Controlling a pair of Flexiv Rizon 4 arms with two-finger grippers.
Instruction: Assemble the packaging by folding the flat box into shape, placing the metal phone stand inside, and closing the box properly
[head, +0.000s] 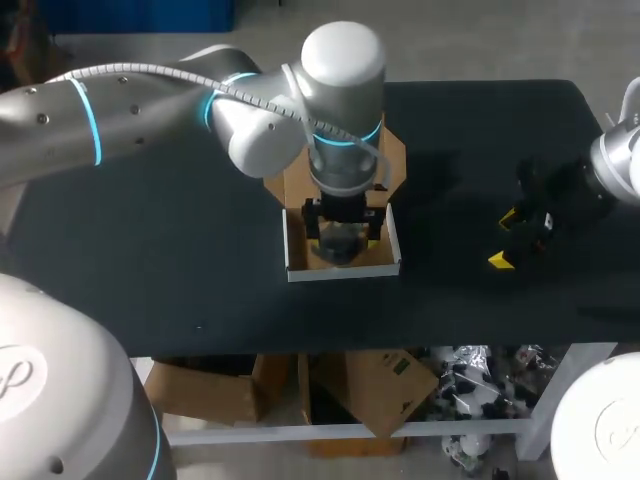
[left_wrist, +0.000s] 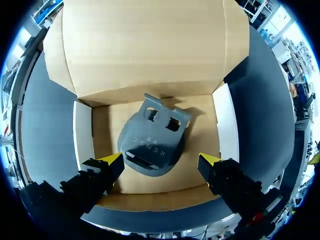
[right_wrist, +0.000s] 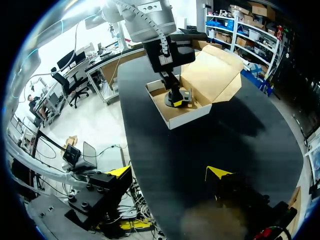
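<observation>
Metal phone stand (left_wrist: 152, 145) lies flat on the floor of the open cardboard box (left_wrist: 150, 50), lid flap folded back. The box sits mid-table (head: 150, 250). Left arm comes in across the table and points straight down into the box. Left claw (left_wrist: 160, 160) is spread wide, with yellow fingertips (left_wrist: 112, 161) on either side of the stand; the far tip is clearly off it. Right claw (right_wrist: 169, 172) is parked well apart over the table's right side, fingers apart, gripping nothing.
</observation>
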